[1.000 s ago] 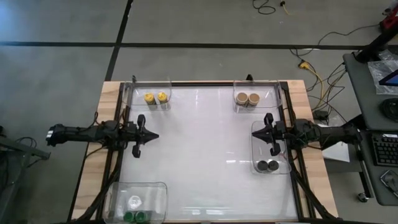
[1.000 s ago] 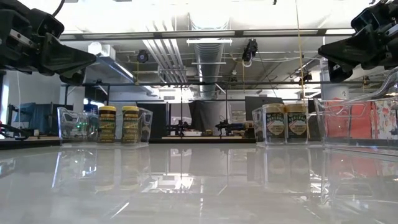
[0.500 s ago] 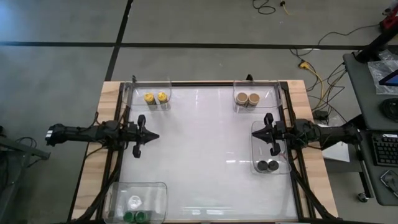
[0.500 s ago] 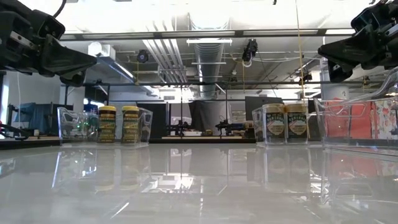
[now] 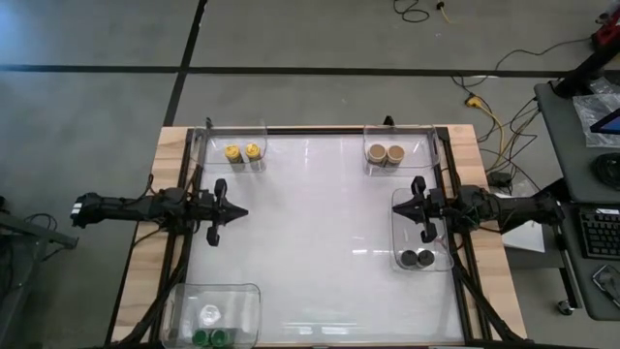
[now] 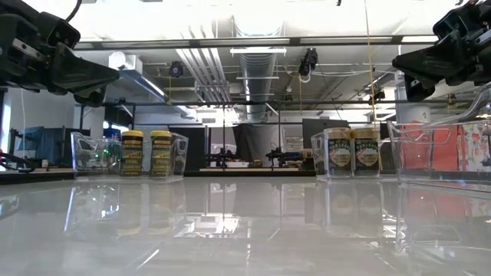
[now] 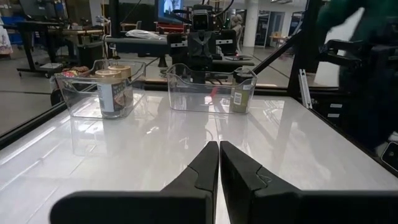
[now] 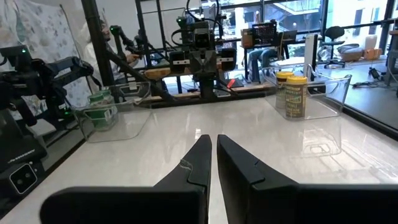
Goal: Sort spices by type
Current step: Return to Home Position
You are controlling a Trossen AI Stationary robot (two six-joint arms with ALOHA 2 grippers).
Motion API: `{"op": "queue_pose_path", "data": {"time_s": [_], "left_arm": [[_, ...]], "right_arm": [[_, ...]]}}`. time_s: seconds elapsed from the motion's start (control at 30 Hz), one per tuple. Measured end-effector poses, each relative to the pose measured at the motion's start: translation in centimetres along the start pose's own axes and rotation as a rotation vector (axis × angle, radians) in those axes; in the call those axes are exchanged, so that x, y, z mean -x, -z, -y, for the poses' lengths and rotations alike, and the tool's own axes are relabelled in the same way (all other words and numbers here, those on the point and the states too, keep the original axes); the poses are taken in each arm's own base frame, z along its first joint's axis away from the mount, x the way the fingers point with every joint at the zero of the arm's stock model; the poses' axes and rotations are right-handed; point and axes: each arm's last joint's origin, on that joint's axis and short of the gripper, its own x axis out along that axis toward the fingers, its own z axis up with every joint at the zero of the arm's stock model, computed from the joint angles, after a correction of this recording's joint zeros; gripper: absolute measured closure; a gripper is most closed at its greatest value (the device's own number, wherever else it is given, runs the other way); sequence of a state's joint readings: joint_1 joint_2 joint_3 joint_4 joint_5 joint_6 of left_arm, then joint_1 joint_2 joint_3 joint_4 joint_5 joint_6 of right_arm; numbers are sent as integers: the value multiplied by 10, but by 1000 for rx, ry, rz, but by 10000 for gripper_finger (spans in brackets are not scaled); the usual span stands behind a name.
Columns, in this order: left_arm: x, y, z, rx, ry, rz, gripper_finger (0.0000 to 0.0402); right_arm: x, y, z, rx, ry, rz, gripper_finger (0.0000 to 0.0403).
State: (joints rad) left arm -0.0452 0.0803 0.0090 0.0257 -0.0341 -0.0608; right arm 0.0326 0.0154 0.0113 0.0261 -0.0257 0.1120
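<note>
The spices stand in pairs in four clear trays at the table's corners and right side. Yellow-lidded jars (image 5: 242, 151) stand far left and tan-lidded jars (image 5: 386, 152) far right. Black-lidded jars (image 5: 418, 258) stand at the near end of the right tray, and green-lidded jars (image 5: 210, 336) near left. My left gripper (image 5: 242, 212) hangs shut and level over the table's left side, pointing toward the middle. My right gripper (image 5: 397, 207) hangs shut and level above the right tray's far end. Both are well above the tabletop, with nothing between their fingers (image 7: 218, 144) (image 8: 214, 137).
The white glossy tabletop (image 5: 320, 242) lies bare between the trays. The near-left tray (image 5: 215, 308) also holds a clear-topped jar (image 5: 209, 314). A black frame runs along the table's left and right edges. Desks and cables stand beyond the table on the right.
</note>
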Motion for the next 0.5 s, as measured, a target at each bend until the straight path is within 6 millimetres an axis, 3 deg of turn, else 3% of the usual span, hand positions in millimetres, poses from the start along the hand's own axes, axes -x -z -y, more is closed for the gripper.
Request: {"op": "queue_pose_path", "data": {"time_s": [0.5], "left_arm": [[-1,1,0,0,-1,-9,401]], "right_arm": [[0,0,0,0,0,0,385]]}}
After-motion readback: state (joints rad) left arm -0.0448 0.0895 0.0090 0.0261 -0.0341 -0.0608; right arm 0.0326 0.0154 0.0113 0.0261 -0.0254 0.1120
